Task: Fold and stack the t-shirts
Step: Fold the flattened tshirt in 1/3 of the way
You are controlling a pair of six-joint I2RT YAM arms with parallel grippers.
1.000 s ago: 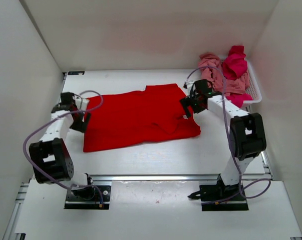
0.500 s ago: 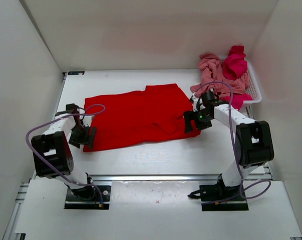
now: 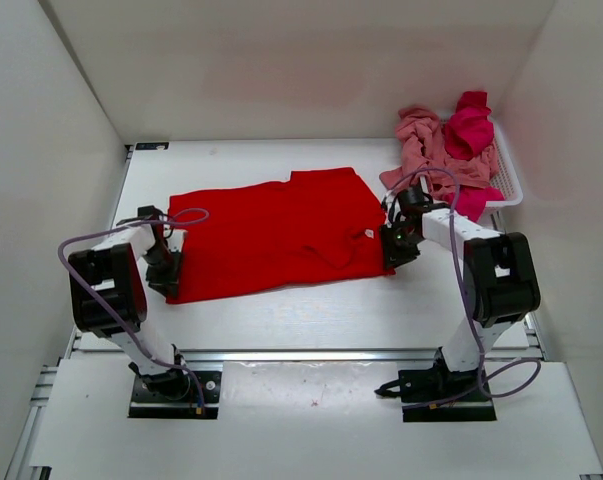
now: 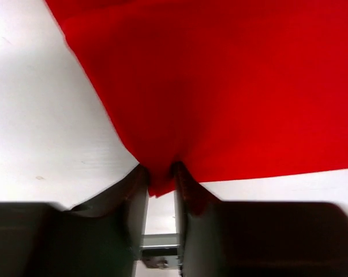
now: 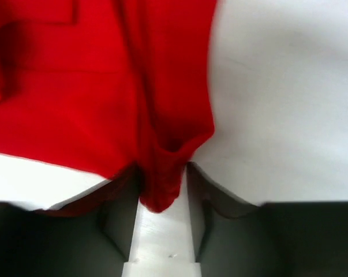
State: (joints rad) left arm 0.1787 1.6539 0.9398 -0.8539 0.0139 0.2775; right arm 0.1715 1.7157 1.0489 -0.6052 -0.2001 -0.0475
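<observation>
White worktop (image 3: pixel 281 310), plain white walls on three sides.

Red shirt (image 3: pixel 271 225) lies spread between the two claws, with a loose crease just inboard of the right one.

Left claw (image 4: pixel 160 173): closed on the shirt's near-left corner. The wrist view shows a tuck of red cloth pinched between both fingers, and the rest fans out ahead of it.

Right claw (image 5: pixel 162 179): closed on the near-right corner. A bunched lip of cloth is caught between its fingers, with bare worktop on its outer side.

Pink shirt (image 3: pixel 421 145) and magenta shirt (image 3: pixel 469 125) sit heaped in the basket (image 3: pixel 511 185), beyond the right claw and outboard of it, well apart from the left claw.

Step in hand (judged): first fold of the red shirt, with the near edge to go over onto the far edge.

Notes for doing it well:
- Both bites look shallow, corner cloth only. Lift slowly and confirm in the wrist views that neither corner slips out.
- Raise both claws together, level with each other, so the edge between them hangs straight.
- Hold the spacing between the claws. Closing in slackens the edge, and spreading may tug a corner free.
- Carry the edge forward over the shirt and lay it down before letting go.
- The crease by the right claw could get trapped under the fold and leave a lump.
- Pink cloth hangs over the basket rim close behind the right claw and could snag.
</observation>
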